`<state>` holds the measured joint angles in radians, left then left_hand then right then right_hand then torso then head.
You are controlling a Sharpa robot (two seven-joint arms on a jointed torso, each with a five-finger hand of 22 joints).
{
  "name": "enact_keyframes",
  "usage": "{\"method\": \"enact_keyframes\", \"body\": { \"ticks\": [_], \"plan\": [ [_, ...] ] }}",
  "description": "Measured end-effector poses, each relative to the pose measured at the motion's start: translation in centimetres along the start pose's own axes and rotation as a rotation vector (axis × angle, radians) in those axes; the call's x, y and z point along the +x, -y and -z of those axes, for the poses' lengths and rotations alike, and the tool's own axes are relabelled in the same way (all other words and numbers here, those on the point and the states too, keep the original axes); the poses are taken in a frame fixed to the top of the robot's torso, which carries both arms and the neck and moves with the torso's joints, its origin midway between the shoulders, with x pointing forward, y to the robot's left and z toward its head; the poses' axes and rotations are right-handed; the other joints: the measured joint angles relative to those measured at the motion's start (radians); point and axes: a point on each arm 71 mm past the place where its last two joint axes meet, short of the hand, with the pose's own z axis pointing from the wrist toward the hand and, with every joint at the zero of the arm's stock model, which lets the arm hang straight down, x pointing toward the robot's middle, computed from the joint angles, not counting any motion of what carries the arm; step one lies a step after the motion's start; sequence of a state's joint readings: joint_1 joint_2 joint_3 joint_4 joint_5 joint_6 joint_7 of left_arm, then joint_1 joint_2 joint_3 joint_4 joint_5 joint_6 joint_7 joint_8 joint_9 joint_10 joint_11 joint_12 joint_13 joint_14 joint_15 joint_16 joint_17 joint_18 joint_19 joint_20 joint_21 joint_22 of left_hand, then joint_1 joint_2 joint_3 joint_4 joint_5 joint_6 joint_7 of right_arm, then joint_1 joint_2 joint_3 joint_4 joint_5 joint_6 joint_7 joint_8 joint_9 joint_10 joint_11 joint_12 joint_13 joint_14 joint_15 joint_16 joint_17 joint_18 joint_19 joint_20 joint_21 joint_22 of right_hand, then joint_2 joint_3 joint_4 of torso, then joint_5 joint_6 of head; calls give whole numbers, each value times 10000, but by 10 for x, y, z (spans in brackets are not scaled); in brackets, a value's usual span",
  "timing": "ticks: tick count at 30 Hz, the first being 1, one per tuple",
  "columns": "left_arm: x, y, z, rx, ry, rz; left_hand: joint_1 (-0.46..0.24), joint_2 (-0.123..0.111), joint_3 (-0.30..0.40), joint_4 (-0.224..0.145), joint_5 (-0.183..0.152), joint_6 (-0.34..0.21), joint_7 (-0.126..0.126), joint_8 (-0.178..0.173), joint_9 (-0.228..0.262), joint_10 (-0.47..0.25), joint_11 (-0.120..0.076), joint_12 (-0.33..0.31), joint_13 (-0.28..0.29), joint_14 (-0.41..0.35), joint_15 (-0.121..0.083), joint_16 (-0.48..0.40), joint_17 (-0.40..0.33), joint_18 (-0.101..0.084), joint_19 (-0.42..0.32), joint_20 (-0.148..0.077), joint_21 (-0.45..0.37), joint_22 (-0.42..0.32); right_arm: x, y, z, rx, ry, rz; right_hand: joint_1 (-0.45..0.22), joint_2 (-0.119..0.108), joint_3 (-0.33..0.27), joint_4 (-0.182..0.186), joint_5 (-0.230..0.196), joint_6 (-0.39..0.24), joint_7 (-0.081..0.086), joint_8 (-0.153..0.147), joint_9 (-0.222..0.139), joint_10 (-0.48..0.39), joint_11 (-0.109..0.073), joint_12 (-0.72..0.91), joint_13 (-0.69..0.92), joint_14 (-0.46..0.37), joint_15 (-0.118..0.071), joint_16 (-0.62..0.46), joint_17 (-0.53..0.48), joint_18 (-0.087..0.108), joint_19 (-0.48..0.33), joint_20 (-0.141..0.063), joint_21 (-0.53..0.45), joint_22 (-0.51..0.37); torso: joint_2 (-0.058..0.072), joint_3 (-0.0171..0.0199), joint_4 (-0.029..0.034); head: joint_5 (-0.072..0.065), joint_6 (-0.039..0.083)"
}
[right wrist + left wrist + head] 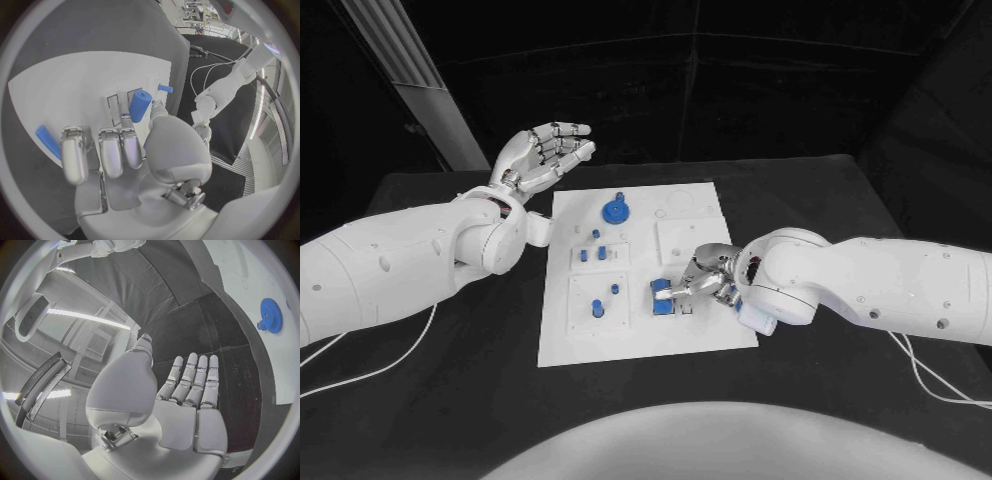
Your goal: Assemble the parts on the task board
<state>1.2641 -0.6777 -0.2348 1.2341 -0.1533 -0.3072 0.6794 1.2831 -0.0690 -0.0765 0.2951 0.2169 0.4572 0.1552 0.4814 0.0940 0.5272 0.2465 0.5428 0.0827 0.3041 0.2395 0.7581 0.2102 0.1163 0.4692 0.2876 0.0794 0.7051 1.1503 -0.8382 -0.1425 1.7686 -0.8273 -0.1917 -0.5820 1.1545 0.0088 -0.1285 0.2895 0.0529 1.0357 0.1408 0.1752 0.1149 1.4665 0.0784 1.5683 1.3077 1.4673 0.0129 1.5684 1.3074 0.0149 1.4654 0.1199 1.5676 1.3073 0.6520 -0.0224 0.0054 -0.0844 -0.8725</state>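
The white task board (635, 330) lies flat in the middle of the black table (834, 190). From above, the head view shows small blue parts on it. A round blue gear (615, 211) sits near the far end of the board. Two little blue pegs (593, 254) stand in a square block below it. Another blue piece (599, 305) sits in a second square block nearer the robot.

The right hand (701, 280) is down on the board, on its right side. Its fingers are bent over a blue part (661, 297) there. The right wrist view shows more: a blue cylinder (140, 105) sits against the thumb, just past the curled fingers (112, 152). I cannot tell if the hand really holds it. That view also shows a small blue peg (165, 88) sticking up farther off, and a blue bar (47, 141) beside the outer finger.

The left hand (548, 153) is up in the air past the far left corner of the board. It holds nothing and its fingers are straight and apart. The left wrist view shows its flat palm (187, 410), with the gear (270, 314) far off on the board.
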Motion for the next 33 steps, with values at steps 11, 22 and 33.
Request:
{"method": "enact_keyframes", "body": {
  "ticks": [11,22,33],
  "plan": [
    [-2,0,1,-9,21,-12,0,0,0,0,0,0,0,0,-8,0,0,0,1,0,0,0,1,0,0,0,0,1,-4,13,18,-53,319,-226,10,267,-855,-37,-48,497,-715,2515,1880,-5,-714,0,0,-2,-621,0,0,1,12,-599,0,0,-4,0,-5,14,0],
    [-1,0,0,-9,-6,6,0,0,0,0,0,0,0,4,-8,0,0,0,1,0,0,26,-5,1,0,0,0,2,0,11,18,34,-94,63,236,1067,-1523,-15,-48,-1577,-1119,6643,5780,-16,-1054,0,2,-4,-938,0,0,2,0,-866,0,0,-4,-3,-5,-16,0],
    [-1,-1,0,-16,-12,13,0,0,0,0,0,1,0,38,-7,0,0,0,-7,0,0,49,-20,0,0,0,0,3,3,6,8,178,-456,373,354,1339,-1578,-17,-47,-1736,-1141,6896,6141,-17,-1054,2,18,-5,-937,0,0,1,-1,-865,0,0,-5,-2,13,-25,0]
  ]
}}
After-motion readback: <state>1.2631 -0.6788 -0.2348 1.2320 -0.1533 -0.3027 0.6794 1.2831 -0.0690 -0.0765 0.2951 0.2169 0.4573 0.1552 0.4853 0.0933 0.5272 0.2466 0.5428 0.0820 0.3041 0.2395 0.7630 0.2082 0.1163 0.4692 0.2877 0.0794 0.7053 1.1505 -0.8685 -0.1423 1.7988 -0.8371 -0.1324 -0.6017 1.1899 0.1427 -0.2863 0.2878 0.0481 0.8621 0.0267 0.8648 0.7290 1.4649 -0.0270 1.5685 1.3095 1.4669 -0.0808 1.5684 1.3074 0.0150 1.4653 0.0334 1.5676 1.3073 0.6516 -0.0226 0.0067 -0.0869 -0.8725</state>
